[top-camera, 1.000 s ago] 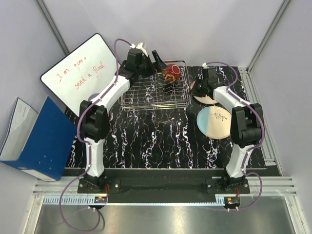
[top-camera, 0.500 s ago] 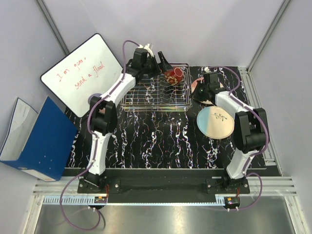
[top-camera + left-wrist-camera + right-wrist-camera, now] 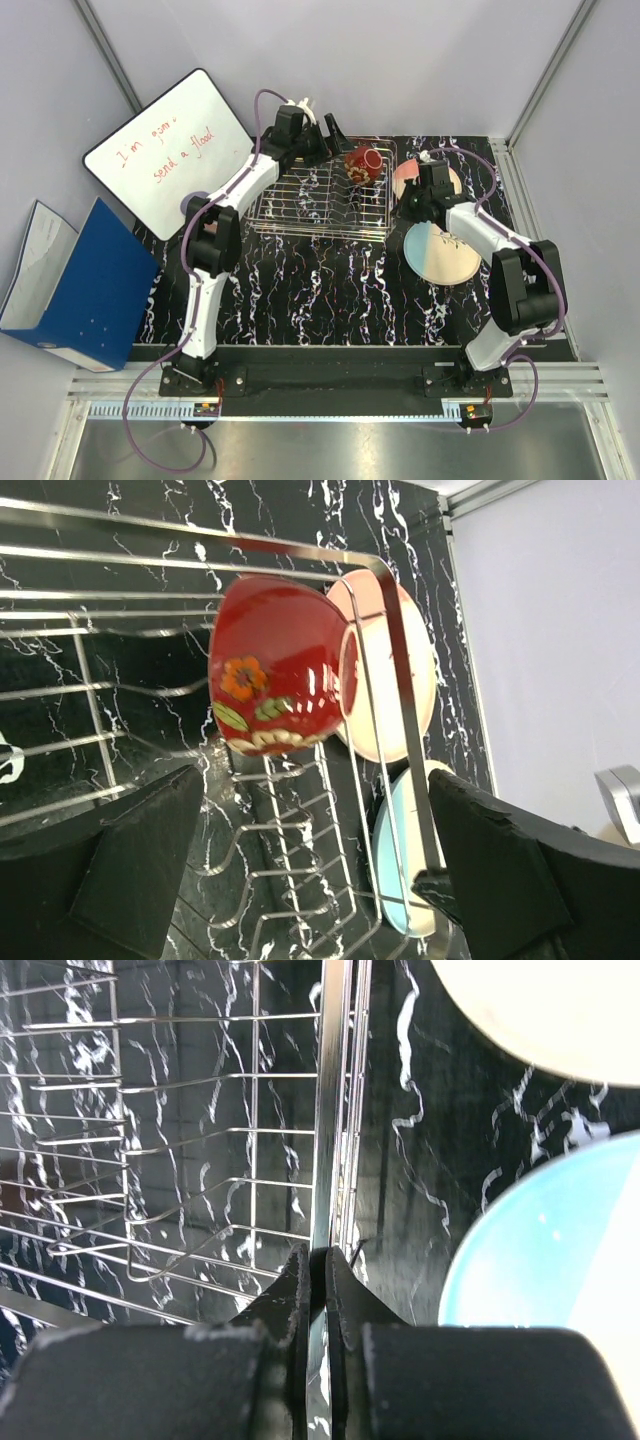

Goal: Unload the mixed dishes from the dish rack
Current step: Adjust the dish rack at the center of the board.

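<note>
since a second ago the right gripper (image 3: 317, 1256) has pulled the right rim of the dish rack (image 3: 300, 205) toward the arm bases. the left gripper (image 3: 314, 780) has reached further across the rack's far side toward the red bowl (image 3: 280, 675). the bowl itself has moved along with the rack.

the rack stands at the back of the black marbled table (image 3: 300, 300), and the bowl is the only dish seen in it. both plates are already out: the pink one lies flat just right of the rack, and the blue plate (image 3: 440, 255) is close beside it, nearer the arm bases. the bowl lies tipped on its side in the rack's far right corner, against the rim wire, its mouth apparently turned toward the pink plate.

the coming move likely turns on one relation. the bowl lies straight ahead of the left gripper, centred on its gap, so that arm is the one placed to take it. its fingers (image 3: 140, 870) stand wide apart, holding nothing. the right fingers are pressed almost together and appear pinched on the rack's rim wire, probably to pull it toward the arm bases.

the top view gives the layout but hides both finger gaps. the left wrist view shows the spread and the bowl's flowered flank. the right wrist view shows the narrow slit at the rim and no bowl at all.
</note>
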Available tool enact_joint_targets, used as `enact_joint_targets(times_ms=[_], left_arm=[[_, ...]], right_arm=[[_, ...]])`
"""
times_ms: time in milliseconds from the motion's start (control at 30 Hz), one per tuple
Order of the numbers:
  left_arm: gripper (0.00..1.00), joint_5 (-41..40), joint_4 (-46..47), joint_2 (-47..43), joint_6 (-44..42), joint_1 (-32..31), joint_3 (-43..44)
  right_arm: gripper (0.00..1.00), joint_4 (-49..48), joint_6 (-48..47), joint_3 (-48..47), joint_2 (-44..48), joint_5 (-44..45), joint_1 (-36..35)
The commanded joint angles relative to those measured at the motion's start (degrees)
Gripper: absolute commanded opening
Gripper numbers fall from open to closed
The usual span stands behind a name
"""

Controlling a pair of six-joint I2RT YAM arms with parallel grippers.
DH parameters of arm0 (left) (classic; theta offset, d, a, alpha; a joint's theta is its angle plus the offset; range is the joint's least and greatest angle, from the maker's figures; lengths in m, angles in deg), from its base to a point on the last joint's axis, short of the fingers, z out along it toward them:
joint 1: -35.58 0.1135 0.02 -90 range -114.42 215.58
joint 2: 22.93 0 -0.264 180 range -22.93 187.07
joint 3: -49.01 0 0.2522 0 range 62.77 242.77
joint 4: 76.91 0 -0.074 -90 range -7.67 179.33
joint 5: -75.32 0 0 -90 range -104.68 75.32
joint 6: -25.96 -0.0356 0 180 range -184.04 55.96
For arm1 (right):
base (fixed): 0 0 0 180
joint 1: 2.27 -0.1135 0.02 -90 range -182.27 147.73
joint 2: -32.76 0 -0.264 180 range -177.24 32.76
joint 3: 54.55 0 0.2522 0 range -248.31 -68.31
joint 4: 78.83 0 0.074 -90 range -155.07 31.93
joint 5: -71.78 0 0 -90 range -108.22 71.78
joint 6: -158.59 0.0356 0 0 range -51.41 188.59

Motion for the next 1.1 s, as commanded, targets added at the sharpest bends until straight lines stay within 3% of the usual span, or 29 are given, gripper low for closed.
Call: enact_joint_targets(times_ms=[0, 533, 567, 633, 667, 767, 1067], left_arm=[[0.99, 1.30, 2.07, -4.91, -1.78, -0.59, -1.78], [0.99, 1.73, -1.53, -3.16, -3.98, -3.93, -0.11], [0.99, 1.74, -1.97, -2.81, -3.97, -4.02, 0.15], [0.99, 1.74, -2.15, -2.02, -3.97, -4.02, 0.42], [0.99, 1.74, -2.58, -1.76, -3.97, -4.11, 0.42], [0.99, 1.65, -2.85, -0.79, -3.97, -4.11, 0.50], [0.99, -0.81, -5.05, 3.07, -4.77, -3.93, 3.31]], right_arm=[[0.00, 6.74, -3.11, 2.56, 4.35, -1.33, -2.30], [0.00, 11.84, -1.98, 8.10, 11.66, 1.05, -4.32], [0.17, 12.01, -1.71, 8.02, 11.74, 1.48, -4.24], [0.32, 12.02, -1.01, 8.02, 12.18, 1.92, -4.24], [0.44, 12.10, -0.83, 8.10, 12.79, 2.45, -4.24], [0.58, 11.84, -0.22, 7.67, 13.50, 2.80, -4.24], [0.61, 11.66, 1.36, 5.47, 17.27, 1.92, -4.24]])
